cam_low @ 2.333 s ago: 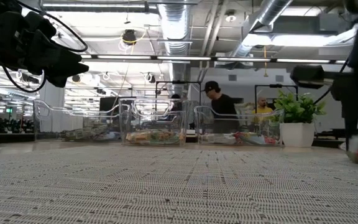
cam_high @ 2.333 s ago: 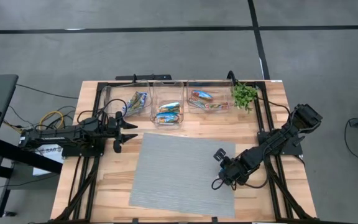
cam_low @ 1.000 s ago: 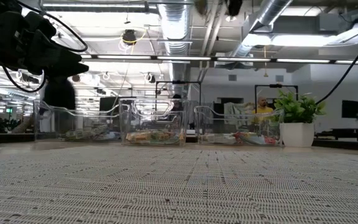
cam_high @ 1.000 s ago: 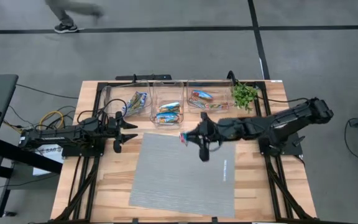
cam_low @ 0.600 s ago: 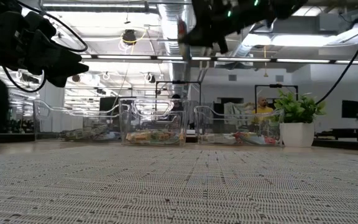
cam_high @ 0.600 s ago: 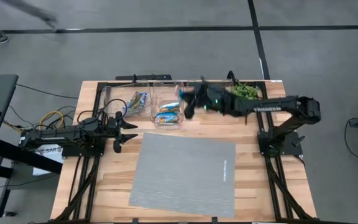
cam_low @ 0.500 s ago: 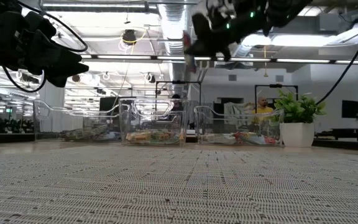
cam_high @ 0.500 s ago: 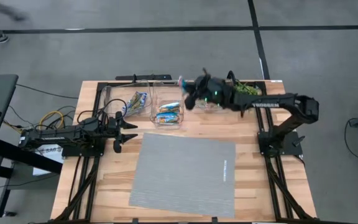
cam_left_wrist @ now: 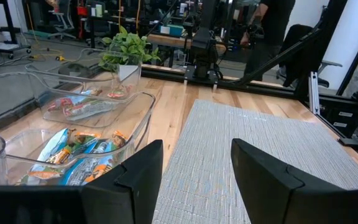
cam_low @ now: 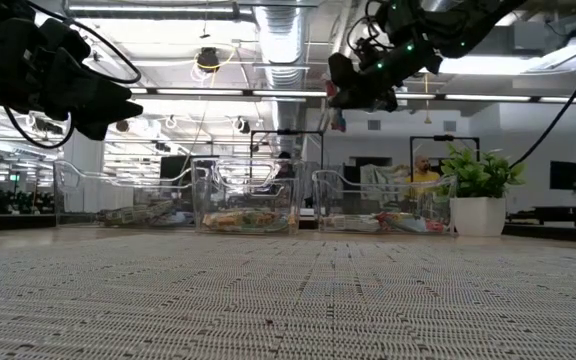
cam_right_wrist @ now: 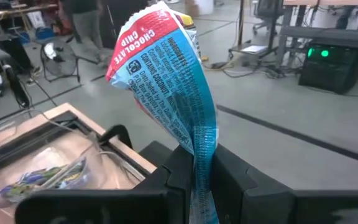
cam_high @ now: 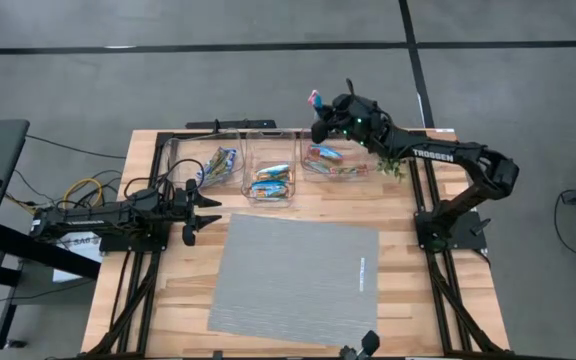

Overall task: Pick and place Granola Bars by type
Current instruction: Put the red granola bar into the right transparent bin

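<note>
Our right gripper (cam_high: pixel 320 112) has swung from the mat (cam_high: pixel 298 275) to above the rightmost bin (cam_high: pixel 336 162), clamped on a red-and-blue bar (cam_right_wrist: pixel 166 81). Carrying step; next we lower and release. Left gripper (cam_high: pixel 192 212) waits spread beside the left bin (cam_high: pixel 218 165).

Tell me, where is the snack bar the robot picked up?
The granola bar is pinched in the right gripper, held high above the far edge of the table, over the rightmost clear bin.
</note>
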